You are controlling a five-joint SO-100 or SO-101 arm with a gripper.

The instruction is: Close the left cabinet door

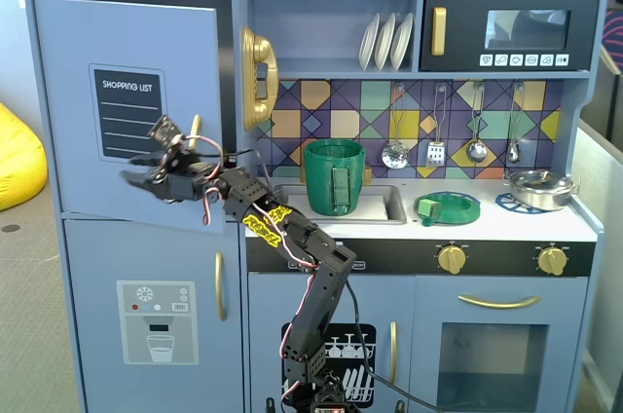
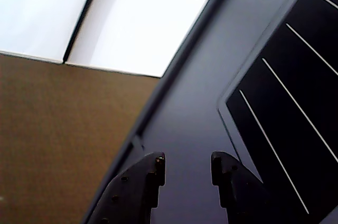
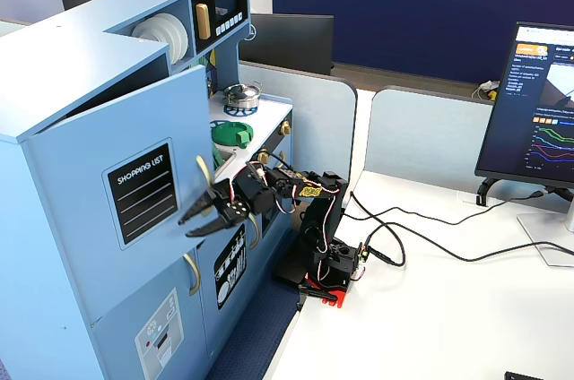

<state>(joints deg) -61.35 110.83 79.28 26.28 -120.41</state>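
1. The left cabinet door (image 1: 127, 106) is seen at the upper left of the toy kitchen (image 1: 409, 238) in a fixed view, standing slightly ajar; a dark gap shows along its handle-side and top edge in a fixed view (image 3: 117, 156).
2. The black "SHOPPING LIST" panel (image 1: 128, 112) is set on the door face; the gold handle (image 1: 195, 131) is partly hidden behind the arm.
3. The hand (image 1: 136, 171) is held released, with the jaws parted and nothing between them.
4. In the wrist view the hand (image 2: 187, 163) is pointed at the door face (image 2: 195, 113), just left of the panel (image 2: 296, 102); contact cannot be told.
5. A green pot (image 1: 334, 176) is seen by the sink, and a green lid (image 1: 447, 207) lies on the worktop (image 1: 506, 223) to its right.
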